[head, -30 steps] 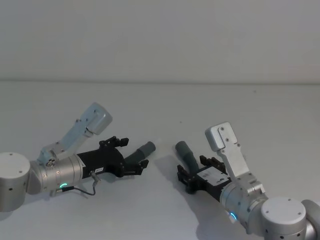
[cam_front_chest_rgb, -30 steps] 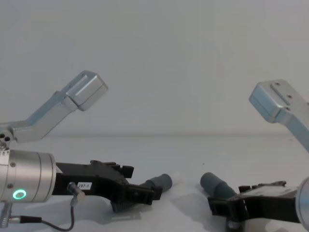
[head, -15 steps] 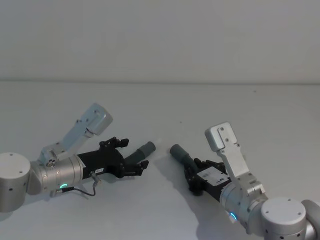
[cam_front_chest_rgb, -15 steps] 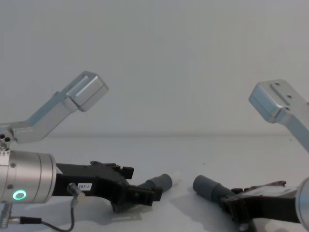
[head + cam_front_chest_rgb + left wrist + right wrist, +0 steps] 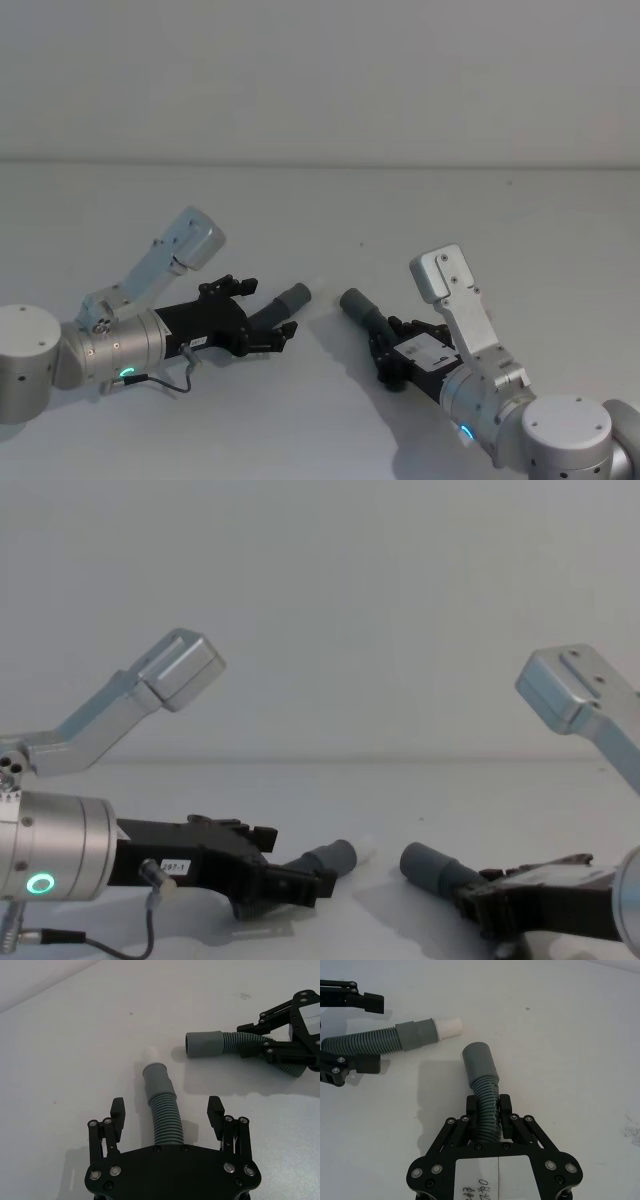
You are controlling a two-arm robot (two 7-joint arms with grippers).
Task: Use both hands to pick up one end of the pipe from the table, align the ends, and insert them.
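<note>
elbow hose [image 5: 477, 1062] and straight hose [image 5: 156, 1079] look light, bendy; hold near the stiff collars [image 5: 415, 1035]. right gripper [image 5: 488, 1104] clenched on the elbow hose; left gripper [image 5: 167, 1106] released, straddling the straight hose.

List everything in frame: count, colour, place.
table: 1, white, under everything.
white-tipped hose: 1, dark grey, ribbed, lying on the table between the open fingers of the left gripper.
plain hose: 1, dark grey, ribbed, clamped in the right gripper, collar facing the white-tipped hose but apart from it.
left gripper: 1, black, on the robot's left, open around the white-tipped hose.
right gripper: 1, black, on the robot's right, shut on the plain hose.
</note>
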